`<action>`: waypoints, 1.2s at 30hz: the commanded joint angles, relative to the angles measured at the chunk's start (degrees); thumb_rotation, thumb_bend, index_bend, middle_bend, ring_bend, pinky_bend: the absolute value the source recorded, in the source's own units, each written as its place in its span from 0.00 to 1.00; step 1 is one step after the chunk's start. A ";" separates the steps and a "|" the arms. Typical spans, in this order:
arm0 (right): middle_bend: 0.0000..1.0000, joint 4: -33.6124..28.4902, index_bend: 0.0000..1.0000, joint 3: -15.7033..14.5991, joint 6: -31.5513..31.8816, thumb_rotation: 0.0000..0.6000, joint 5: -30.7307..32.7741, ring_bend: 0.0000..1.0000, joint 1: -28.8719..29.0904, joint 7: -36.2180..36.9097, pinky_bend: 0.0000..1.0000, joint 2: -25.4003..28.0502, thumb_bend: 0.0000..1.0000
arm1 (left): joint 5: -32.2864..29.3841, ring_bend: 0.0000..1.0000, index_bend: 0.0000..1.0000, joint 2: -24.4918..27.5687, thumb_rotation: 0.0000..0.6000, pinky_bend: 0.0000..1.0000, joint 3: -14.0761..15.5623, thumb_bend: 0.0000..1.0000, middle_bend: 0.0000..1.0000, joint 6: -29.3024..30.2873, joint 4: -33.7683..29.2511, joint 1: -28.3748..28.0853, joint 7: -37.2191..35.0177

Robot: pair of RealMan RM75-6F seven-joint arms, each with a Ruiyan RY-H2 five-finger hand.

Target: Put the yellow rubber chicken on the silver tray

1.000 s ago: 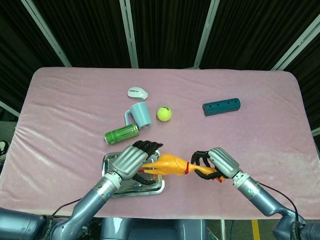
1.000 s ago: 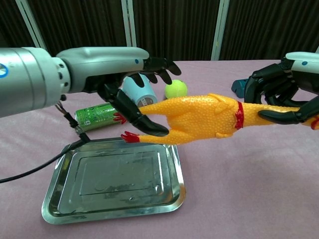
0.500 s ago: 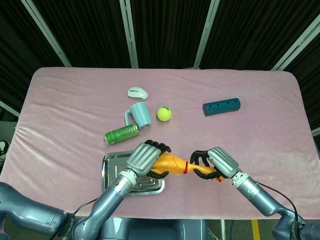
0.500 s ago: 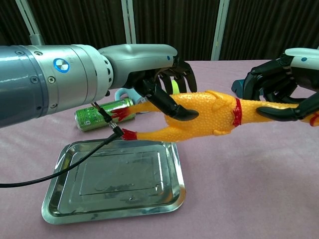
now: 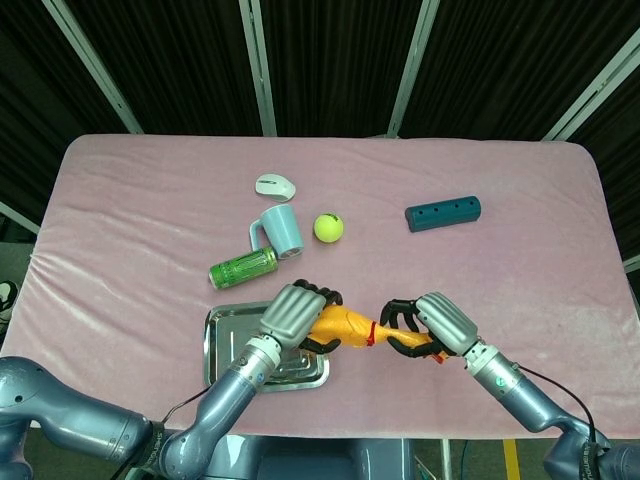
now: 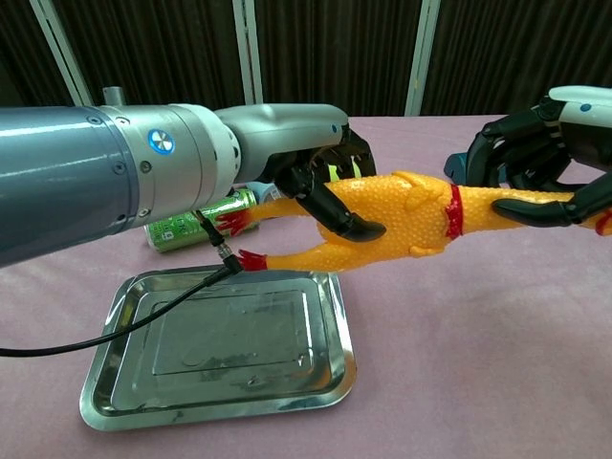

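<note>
Chicken airborne; both robot hands gripping; tray below

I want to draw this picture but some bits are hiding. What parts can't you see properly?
- Rubber chicken head: chest view, cut off at the right edge behind the right hand; head view, under that hand.
- Chicken's legs: head view, covered by the left hand.
- Blue mug and tennis ball: chest view, hidden behind the left arm.
- Green can lettering: too small in both views.
- Silver tray: head view, partly under the left arm.

Robot lab, black curtains, pink-clothed table
</note>
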 commanded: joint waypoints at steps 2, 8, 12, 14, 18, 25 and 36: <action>0.73 0.18 0.96 -0.06 0.20 1.00 -0.02 0.75 -0.04 0.21 0.96 -0.08 1.00 | 0.88 0.46 0.45 -0.66 1.00 0.33 0.17 0.49 0.50 0.46 0.49 -0.48 -0.35; 0.74 0.34 0.96 -0.17 0.49 1.00 -0.09 0.75 -0.09 0.41 0.97 -0.14 1.00 | 2.43 0.60 0.61 -1.77 1.00 0.38 0.58 0.61 0.66 1.12 1.47 -0.69 -1.25; 0.74 0.40 0.96 -0.21 0.72 1.00 -0.12 0.75 -0.14 0.65 0.97 -0.18 1.00 | 3.63 0.65 0.68 -2.42 1.00 0.41 1.07 0.67 0.72 1.43 2.29 -0.90 -1.39; 0.74 0.49 0.96 -0.22 0.82 1.00 -0.12 0.75 -0.16 0.75 0.97 -0.21 1.00 | 4.38 0.67 0.70 -2.81 1.00 0.41 1.14 0.69 0.74 1.72 2.76 -0.92 -1.69; 0.74 0.67 0.96 -0.26 0.98 1.00 -0.20 0.76 -0.13 1.07 0.97 -0.36 1.00 | 5.44 0.69 0.74 -3.45 1.00 0.43 1.22 0.71 0.78 2.30 3.59 -0.98 -2.02; 0.74 0.98 0.96 -0.23 1.18 1.00 -0.02 0.76 -0.14 1.39 0.97 -0.39 1.00 | 5.80 0.52 0.52 -3.47 1.00 0.44 1.36 0.43 0.57 2.42 3.57 -0.86 -2.36; 0.74 1.30 0.96 0.09 1.80 1.00 0.55 0.76 -0.40 1.81 0.97 -0.11 1.00 | 3.03 0.18 0.01 -0.84 0.89 0.30 1.05 0.01 0.15 1.51 1.29 -0.49 -2.54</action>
